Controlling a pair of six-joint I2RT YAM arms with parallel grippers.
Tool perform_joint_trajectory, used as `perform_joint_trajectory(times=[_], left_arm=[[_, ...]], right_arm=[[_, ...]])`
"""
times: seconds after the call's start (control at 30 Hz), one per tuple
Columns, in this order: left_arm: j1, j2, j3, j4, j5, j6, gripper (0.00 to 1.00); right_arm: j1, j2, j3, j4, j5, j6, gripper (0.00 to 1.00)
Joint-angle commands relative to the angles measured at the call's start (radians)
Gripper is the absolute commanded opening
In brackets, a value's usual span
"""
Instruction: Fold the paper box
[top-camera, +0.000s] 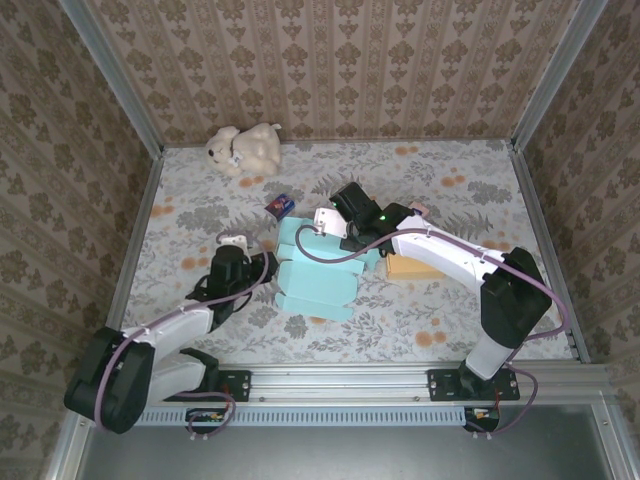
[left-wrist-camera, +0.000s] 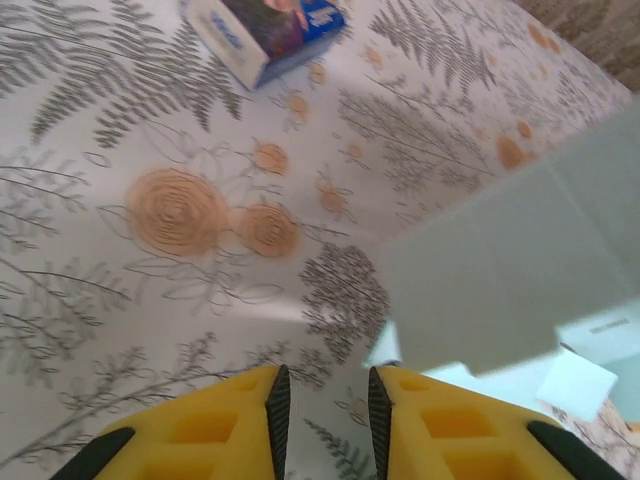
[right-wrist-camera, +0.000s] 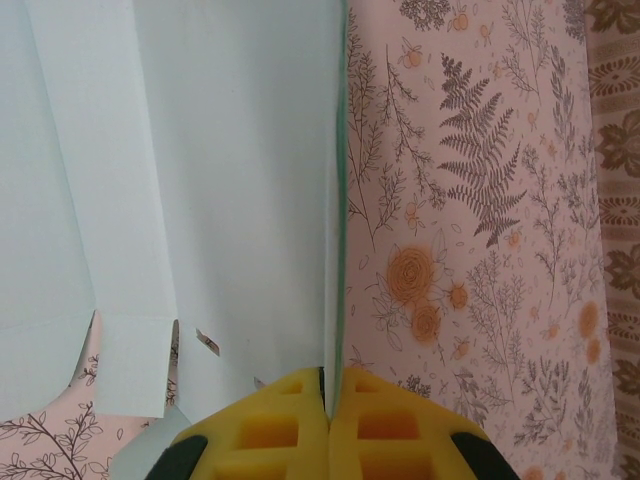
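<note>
1. The paper box (top-camera: 315, 280) lies near the middle of the bench (top-camera: 450, 320), between the two arms. It is a pale teal sheet whose panels are mostly spread flat. Creases and loose flaps show, but no closed box shape yet.
2. The right fingers (right-wrist-camera: 380, 430) are pressed together on the thin edge of one panel. In the right wrist view that panel stands upright and is seen edge-on, with the patterned bench on its far side.
3. The left fingers (left-wrist-camera: 210, 430) stand a narrow gap apart with nothing between them. They sit low over the bench just beside the box's left edge. A raised flap hangs to their right, and whether it touches them cannot be told.
4. Judged from this, the fold is at an early stage. One wall seems lifted and held. The other walls are yet to be raised, and the flaps are yet to be tucked or locked so that the shape holds by itself.
5. A small blue carton (top-camera: 281, 205) and a plush toy (top-camera: 243, 148) lie apart from the box toward the far side. A tan flat item (top-camera: 412, 268) sits just beside the box under the right arm. None of them looks to be part of the fold.
</note>
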Motion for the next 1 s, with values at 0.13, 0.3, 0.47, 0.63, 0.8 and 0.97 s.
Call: perform_joint_trajectory(times=[0.13,0.3,0.47,0.63,0.8,0.97], left_arm=[[0.003,0.037,-0.011,0.175,0.186,-0.076,0.21],[-0.208,-0.087,0.031,0.085,0.059,0.07,0.16],[-0.223,-0.133,0.073,0.005,-0.06,0.124,0.16],[-0.225,-0.055,0.096,0.079,0.015,0.092,0.15],[-0.204,0.04,0.142,0.088,0.004,0.113,0.14],[-0.145,0.068,0.134,0.127,-0.064,0.104,0.15]], right_arm=[[-0.006,0.019,0.037,0.003,0.003,0.022,0.0],[-0.019,0.025,0.044,-0.001,-0.04,0.034,0.0],[-0.024,0.015,0.037,-0.008,-0.069,0.034,0.0],[-0.033,0.008,0.031,-0.003,-0.071,0.036,0.0],[-0.036,0.006,0.03,-0.004,-0.09,0.039,0.0],[-0.036,0.009,0.031,-0.009,-0.094,0.037,0.0]])
